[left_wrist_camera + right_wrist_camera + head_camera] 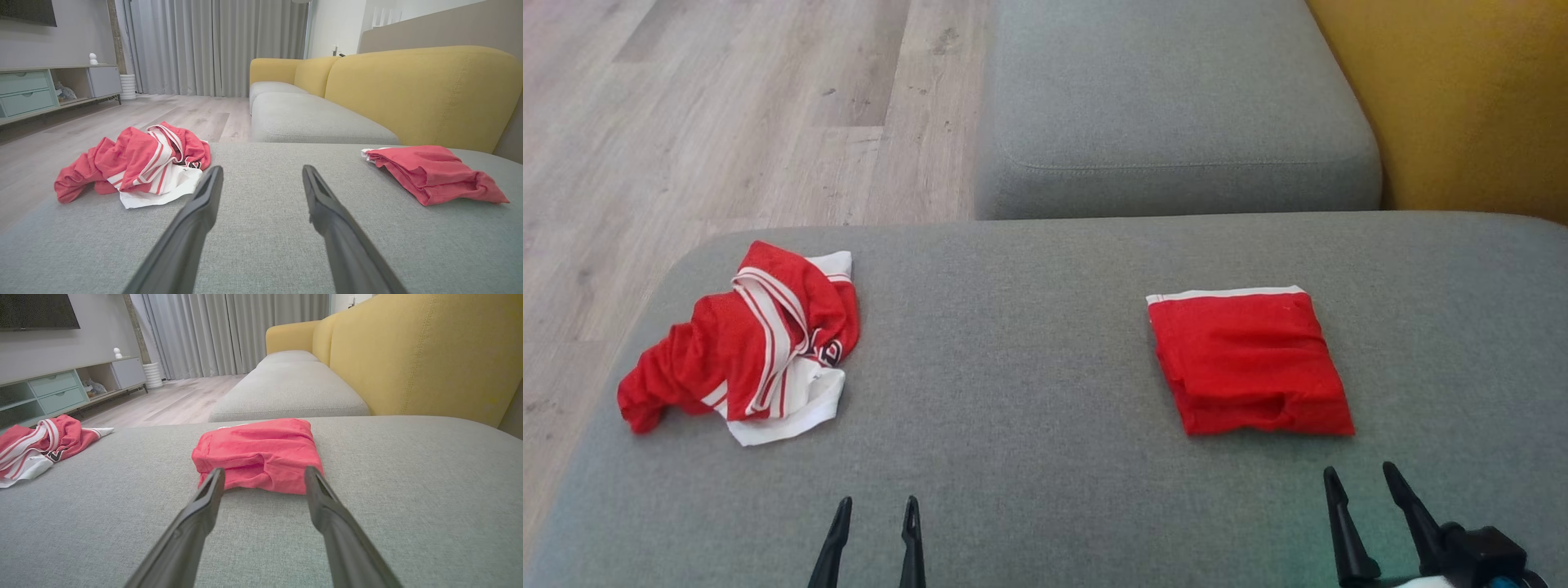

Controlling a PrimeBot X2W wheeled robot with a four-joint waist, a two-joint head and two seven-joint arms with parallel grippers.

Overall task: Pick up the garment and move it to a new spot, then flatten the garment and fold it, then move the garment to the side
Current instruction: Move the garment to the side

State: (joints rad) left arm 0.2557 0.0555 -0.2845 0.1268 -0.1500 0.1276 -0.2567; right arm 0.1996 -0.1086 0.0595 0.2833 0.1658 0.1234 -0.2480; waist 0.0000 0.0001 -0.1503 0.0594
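We find the crumpled red-and-white garment on the sofa cushion's left end, likely light and limp, best pinched at a raised fold; left gripper and right gripper gape empty.

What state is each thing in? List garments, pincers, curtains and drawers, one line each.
crumpled garment: bunched in a heap, unfolded, on the grey cushion.
folded garment: folded into a flat square.
left pincer: open, empty.
right pincer: open, empty, just short of the folded garment.
curtains: drawn shut.
drawers: shut.
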